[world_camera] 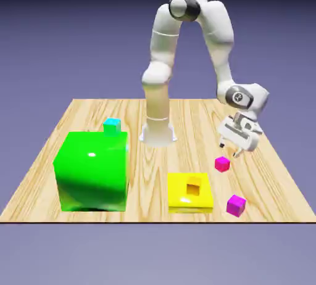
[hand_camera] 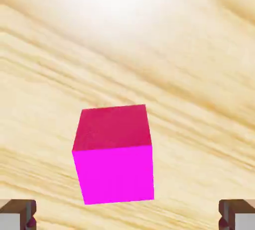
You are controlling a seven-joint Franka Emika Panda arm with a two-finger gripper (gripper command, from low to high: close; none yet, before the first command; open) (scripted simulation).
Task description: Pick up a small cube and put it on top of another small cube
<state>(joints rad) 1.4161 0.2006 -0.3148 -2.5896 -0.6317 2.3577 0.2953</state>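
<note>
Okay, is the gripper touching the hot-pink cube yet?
Apart: in the hand view, bare wood shows between the hot-pink cube and the gripper's tips on both sides.

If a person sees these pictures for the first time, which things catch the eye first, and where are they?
The big glossy green cube stands out first, at the exterior view's left on the wooden table. Next comes the white arm, arching high above the table, its open end effector over the small hot-pink cube. In the hand view, that pink cube looms large just below the middle.
</note>
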